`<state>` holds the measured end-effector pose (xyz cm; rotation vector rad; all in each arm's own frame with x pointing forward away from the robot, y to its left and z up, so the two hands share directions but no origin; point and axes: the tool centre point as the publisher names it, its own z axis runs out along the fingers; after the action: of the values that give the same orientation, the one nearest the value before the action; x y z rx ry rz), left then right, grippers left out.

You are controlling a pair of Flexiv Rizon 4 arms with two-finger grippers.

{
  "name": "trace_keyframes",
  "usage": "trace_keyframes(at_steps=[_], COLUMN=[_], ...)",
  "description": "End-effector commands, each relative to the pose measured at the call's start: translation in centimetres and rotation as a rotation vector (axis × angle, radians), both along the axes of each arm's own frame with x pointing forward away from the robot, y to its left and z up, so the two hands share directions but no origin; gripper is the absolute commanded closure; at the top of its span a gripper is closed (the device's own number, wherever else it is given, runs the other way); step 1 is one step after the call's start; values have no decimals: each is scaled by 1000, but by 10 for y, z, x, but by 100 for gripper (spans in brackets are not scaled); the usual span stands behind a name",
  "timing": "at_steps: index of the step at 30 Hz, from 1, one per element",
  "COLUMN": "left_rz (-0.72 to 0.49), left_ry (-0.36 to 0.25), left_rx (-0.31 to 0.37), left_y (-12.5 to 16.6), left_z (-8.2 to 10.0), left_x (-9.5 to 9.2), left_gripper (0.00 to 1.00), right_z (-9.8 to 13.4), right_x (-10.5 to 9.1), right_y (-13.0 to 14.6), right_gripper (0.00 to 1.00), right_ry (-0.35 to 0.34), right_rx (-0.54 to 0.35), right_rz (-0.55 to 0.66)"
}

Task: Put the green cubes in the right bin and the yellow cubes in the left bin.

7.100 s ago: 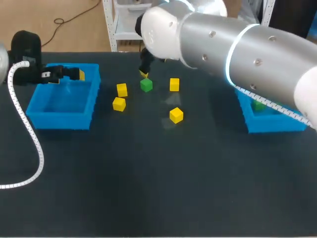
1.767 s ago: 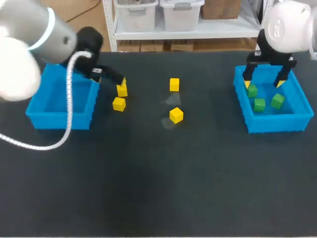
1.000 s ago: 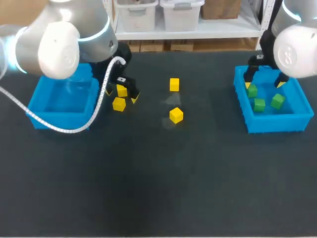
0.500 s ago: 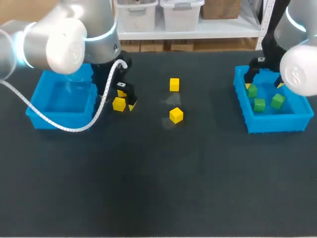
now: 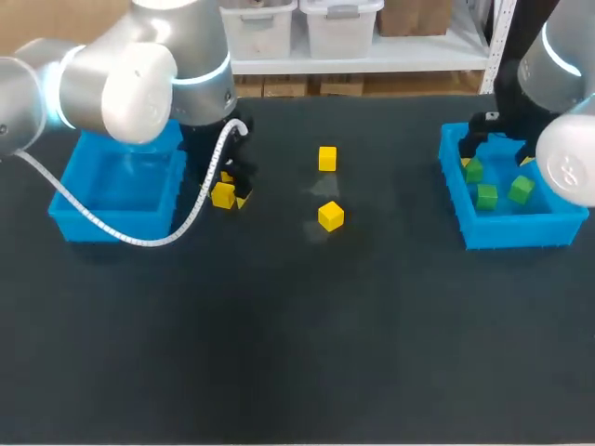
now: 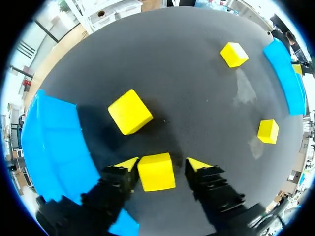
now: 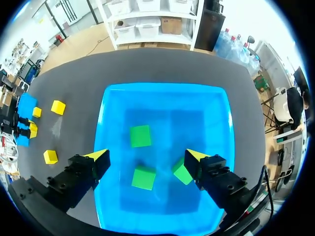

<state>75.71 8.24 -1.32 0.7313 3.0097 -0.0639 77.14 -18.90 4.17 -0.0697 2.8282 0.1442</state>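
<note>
My left gripper [image 6: 156, 164] is low over the table just right of the left blue bin [image 5: 112, 216], open around a yellow cube [image 6: 156, 171]. One fingertip is against that cube and the other stands a little off it. A second yellow cube [image 6: 130, 111] lies just ahead of it. Two more yellow cubes [image 5: 326, 158] [image 5: 330, 216] sit near the table's middle. My right gripper [image 7: 147, 158] hangs open over the right blue bin [image 7: 114, 101]. That bin holds three green cubes [image 7: 141, 135] [image 7: 144, 178] [image 7: 181, 172].
The left bin's floor [image 5: 116, 186] shows nothing in it in the head view. The left arm's white cable [image 5: 139, 237] loops over the table in front of that bin. Bare black table [image 5: 297, 353] stretches across the front.
My left gripper has moved from over the left bin to the nearer yellow cube of the pair, come down around it, and its fingers have narrowed. The right gripper has moved from near the table's middle to over the right bin.
</note>
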Motion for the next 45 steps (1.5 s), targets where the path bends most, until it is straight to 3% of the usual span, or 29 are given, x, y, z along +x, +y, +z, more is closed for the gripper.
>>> trace_keyframes(at_steps=[1, 5, 7, 15, 20, 27, 30, 33, 34, 36, 45], left_rz=[-14, -28, -49, -35, 23, 150, 167, 164, 164, 167, 175], left_ry=[11, 17, -12, -206, -280, -318, -329, -300, -297, -291, -322], left_rx=[9, 17, 23, -83, -84, -3, 83, 150, 166, 176, 88], left_y=[1, 3, 5, 5, 30, 88, 108, 118, 120, 122, 104], left_z=[-1, 0, 7, 71, 97, 102, 97, 85, 82, 78, 91], left_x=[-1, -2, 0, 16, 22, 20, 16, 13, 12, 10, 19], left_gripper=[100, 100, 100, 100, 100, 100, 100, 100, 83, 0, 0], right_z=[0, 0, 0, 0, 0, 0, 0, 0, 0, 0, 0], right_x=[-5, -5, -5, -5, -5, -5, -5, -5, -5, -5, -5], right_y=[-1, -1, -1, -1, -1, -1, -1, -1, -1, -1, -1], right_gripper=[0, 0, 0, 0, 0, 0, 0, 0, 0, 0, 0], right_ry=[-63, -63, -63, -63, -63, -63, -63, -63, -63, -63, -63], right_rx=[0, 0, 0, 0, 0, 0, 0, 0, 0, 0, 0], right_rz=[-9, -9, -9, -9, -9, -9, -9, -9, -9, -9, -9])
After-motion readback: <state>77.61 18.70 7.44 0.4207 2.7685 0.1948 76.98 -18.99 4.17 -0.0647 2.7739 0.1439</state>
